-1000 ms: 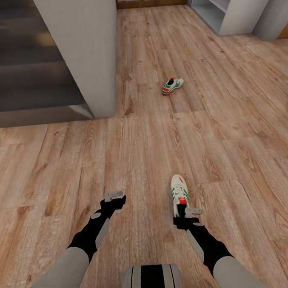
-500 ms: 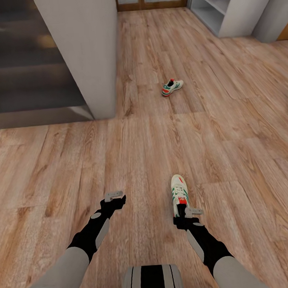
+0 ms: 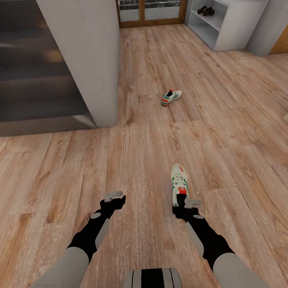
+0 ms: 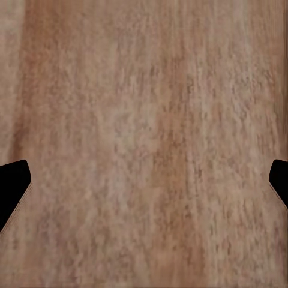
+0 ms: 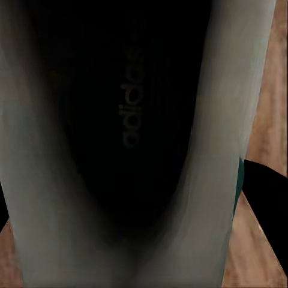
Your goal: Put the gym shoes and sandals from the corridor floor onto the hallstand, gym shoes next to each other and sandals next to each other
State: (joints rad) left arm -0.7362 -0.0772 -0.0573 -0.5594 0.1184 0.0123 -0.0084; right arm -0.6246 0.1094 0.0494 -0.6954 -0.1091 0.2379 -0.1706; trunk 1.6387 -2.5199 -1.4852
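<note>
My right gripper [image 3: 186,202] is at the heel of the near gym shoe [image 3: 179,183], which points toe-away from me along the corridor floor [image 3: 228,126]; in the right wrist view the shoe's dark insole with adidas lettering [image 5: 129,102] sits right under the camera, one dark finger [image 5: 267,204] just outside its green-edged side, so the jaws straddle the heel, but I cannot tell whether they are clamped on it or just around it. My left gripper [image 3: 115,197] hangs over bare planks, well apart from the shoe; left wrist view shows its fingertips [image 4: 13,186] at opposite edges with wood between, jaws spread wide, nothing in them. The second gym shoe [image 3: 171,96] lies on the floor farther up the corridor, angled toe to the right, well apart from the first. A grey-white wall block [image 3: 87,58] stands left of it, with a dark stepped area [image 3: 29,83] beyond that. The white hallstand [image 3: 234,23] is at the far right corner of the corridor, with a dark brown pair of sandals [image 3: 205,10] on its upper open shelf. A wood-framed glass door [image 3: 152,7] closes the far end. The floor between the shoes and the rack is open planks. Compared with half a second ago the whole view has tilted up: more door and rack show and the far shoe sits lower in frame, a camera move; the left arm keeps the same pose, but the right arm has moved up and forward in frame, and the near shoe with it.
</note>
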